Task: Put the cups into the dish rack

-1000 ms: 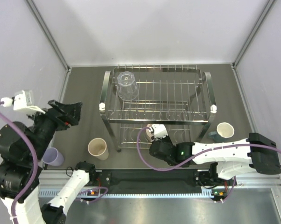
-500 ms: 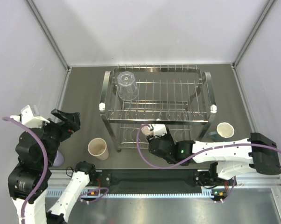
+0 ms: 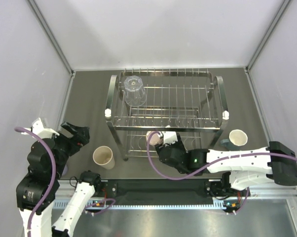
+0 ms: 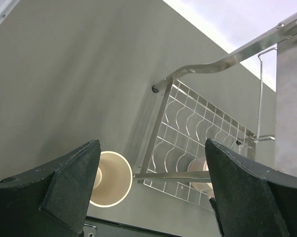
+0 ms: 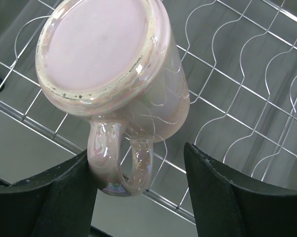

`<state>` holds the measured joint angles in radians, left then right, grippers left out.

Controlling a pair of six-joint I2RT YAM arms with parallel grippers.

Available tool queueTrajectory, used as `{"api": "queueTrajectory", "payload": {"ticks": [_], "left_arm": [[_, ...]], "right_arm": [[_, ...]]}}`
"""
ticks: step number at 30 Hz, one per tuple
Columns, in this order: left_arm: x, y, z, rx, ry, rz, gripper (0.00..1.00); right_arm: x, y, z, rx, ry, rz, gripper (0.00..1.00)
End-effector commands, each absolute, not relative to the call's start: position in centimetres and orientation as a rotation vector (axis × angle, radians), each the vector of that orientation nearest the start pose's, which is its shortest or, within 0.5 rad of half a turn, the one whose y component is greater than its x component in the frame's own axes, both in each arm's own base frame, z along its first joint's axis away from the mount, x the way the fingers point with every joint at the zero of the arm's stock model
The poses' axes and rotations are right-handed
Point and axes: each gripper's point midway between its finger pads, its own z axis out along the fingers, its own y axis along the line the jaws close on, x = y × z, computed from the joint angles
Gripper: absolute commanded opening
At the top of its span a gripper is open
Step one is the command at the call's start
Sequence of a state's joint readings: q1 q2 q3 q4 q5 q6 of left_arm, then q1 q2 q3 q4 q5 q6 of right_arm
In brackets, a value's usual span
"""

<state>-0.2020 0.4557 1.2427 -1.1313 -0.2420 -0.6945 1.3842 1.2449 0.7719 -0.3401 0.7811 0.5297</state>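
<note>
The pink mug (image 5: 109, 54) rests upside down on the lower tier of the dish rack (image 3: 188, 128), its handle (image 5: 116, 158) pointing towards me. My right gripper (image 5: 138, 197) stands open around that handle, which sits close against the left finger. In the top view the mug (image 3: 154, 138) lies just beyond the right gripper (image 3: 164, 143). A clear glass (image 3: 134, 90) stands inverted on the upper tier. My left gripper (image 4: 151, 192) is open and empty, looking at the beige tumbler (image 4: 109, 178) on the table. A teal mug (image 3: 237, 138) stands right of the rack.
The rack's wire floor (image 5: 222, 113) spreads behind the pink mug. In the top view the beige tumbler (image 3: 103, 157) stands near the rack's front left leg (image 3: 125, 150). The left arm (image 3: 45, 158) hangs over the table's left near corner. Grey walls close the sides.
My right gripper has opened and let go of the pink mug, which now lies on the lower tier. The left arm has swung down and towards the near edge.
</note>
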Motion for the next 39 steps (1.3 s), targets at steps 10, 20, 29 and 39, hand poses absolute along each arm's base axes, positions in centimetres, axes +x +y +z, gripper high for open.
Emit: {"api": "queueTrajectory", "payload": {"ticks": [10, 20, 29, 39], "left_arm": [[14.1, -1.9, 34.4, -0.594, 1.789, -0.423, 0.91], [13.9, -1.6, 34.6, -0.585, 1.779, -0.411, 0.91], [13.8, -1.8, 34.2, -0.587, 1.774, -0.431, 0.91], [13.7, -2.1, 34.1, -0.586, 1.77, -0.452, 0.91]], "right_arm": [[18.5, 28.4, 12.7, -0.444, 2.007, 0.221, 0.21], [19.9, 27.1, 14.5, -0.245, 1.924, 0.243, 0.0], [21.7, 25.1, 16.3, -0.147, 1.841, 0.19, 0.0], [23.2, 24.7, 14.1, -0.169, 1.893, 0.115, 0.29]]}}
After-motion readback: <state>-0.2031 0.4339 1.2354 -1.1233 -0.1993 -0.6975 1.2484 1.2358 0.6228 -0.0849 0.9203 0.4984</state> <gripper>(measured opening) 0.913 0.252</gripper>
